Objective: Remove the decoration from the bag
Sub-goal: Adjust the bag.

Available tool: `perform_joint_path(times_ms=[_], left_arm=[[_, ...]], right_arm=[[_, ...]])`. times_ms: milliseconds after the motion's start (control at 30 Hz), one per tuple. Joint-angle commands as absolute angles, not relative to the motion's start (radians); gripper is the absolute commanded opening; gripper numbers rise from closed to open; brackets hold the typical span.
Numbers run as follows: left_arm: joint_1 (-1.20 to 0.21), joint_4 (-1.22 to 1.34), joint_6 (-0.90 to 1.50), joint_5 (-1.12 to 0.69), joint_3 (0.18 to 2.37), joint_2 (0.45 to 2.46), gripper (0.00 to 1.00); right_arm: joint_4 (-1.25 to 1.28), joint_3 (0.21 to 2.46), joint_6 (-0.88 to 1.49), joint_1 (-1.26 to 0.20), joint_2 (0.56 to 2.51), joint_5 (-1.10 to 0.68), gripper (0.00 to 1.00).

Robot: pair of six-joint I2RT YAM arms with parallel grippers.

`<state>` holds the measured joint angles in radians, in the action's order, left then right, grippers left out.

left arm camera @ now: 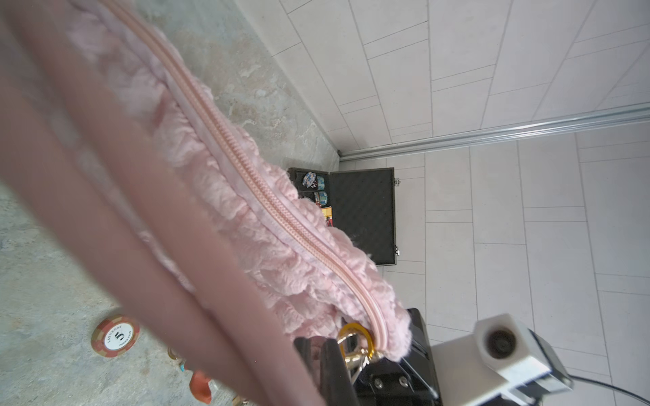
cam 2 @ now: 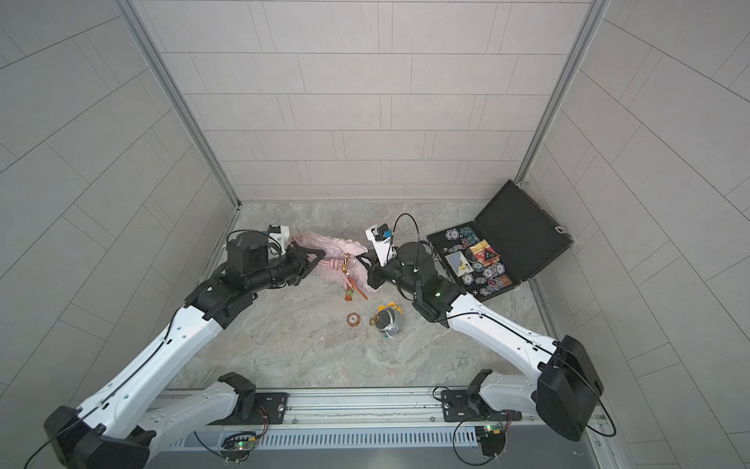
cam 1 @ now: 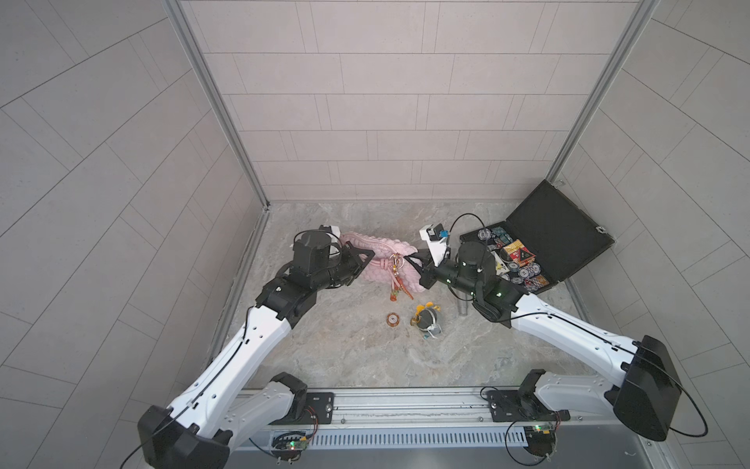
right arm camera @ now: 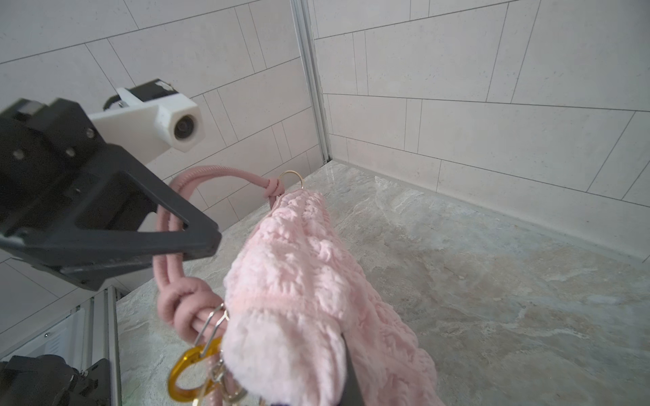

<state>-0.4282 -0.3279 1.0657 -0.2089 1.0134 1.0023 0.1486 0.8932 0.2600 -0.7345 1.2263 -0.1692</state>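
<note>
Right wrist view shows left gripper (right arm camera: 202,242) clamped on straps (right arm camera: 211,172), right gripper (cam 1: 410,260) pinching the bag (right arm camera: 288,267) beside the decoration (right arm camera: 186,372); pulling may slip the fabric.

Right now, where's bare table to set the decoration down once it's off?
Widest free patch: table between poker chip, small toy and front rail. Also a bare strip between bag and back wall. Crowded: at the bag, between left gripper and right gripper, and by the open case.
</note>
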Motion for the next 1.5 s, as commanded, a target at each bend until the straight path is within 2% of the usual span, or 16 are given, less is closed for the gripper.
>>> perform_joint_path(times_ms=[0, 433, 633, 700, 833, 967, 1133, 1467], left_arm=[[-0.396, -0.357, 0.994, -0.225, 1.075, 0.982, 0.0], [-0.29, -0.329, 0.922, -0.352, 1.22, 1.042, 0.0], [-0.284, -0.301, 0.914, -0.431, 1.334, 1.109, 0.0], [-0.283, -0.299, 0.903, -0.465, 1.373, 1.133, 0.0], [-0.284, -0.278, 0.902, -0.511, 1.431, 1.166, 0.0], [-0.285, -0.284, 0.901, -0.53, 1.459, 1.183, 0.0], [-0.285, -0.376, 0.819, -0.536, 1.516, 1.191, 0.0], [-0.284, -0.43, 0.734, -0.528, 1.486, 1.185, 0.0]], right_arm=[[0.213, 0.875, 0.289, -0.717, 1.196, -0.167, 0.0], [0.373, 0.81, 0.454, -0.685, 1.194, -0.168, 0.0], [0.341, 0.823, 0.492, -0.68, 1.202, -0.114, 0.0], [0.318, 0.838, 0.486, -0.678, 1.211, -0.11, 0.13], [0.301, 0.857, 0.432, -0.676, 1.225, -0.154, 0.25], [0.261, 0.867, 0.342, -0.676, 1.223, -0.196, 0.31], [0.14, 0.885, 0.204, -0.66, 1.201, -0.21, 0.44], [0.058, 0.891, 0.125, -0.6, 1.09, -0.333, 0.61]])
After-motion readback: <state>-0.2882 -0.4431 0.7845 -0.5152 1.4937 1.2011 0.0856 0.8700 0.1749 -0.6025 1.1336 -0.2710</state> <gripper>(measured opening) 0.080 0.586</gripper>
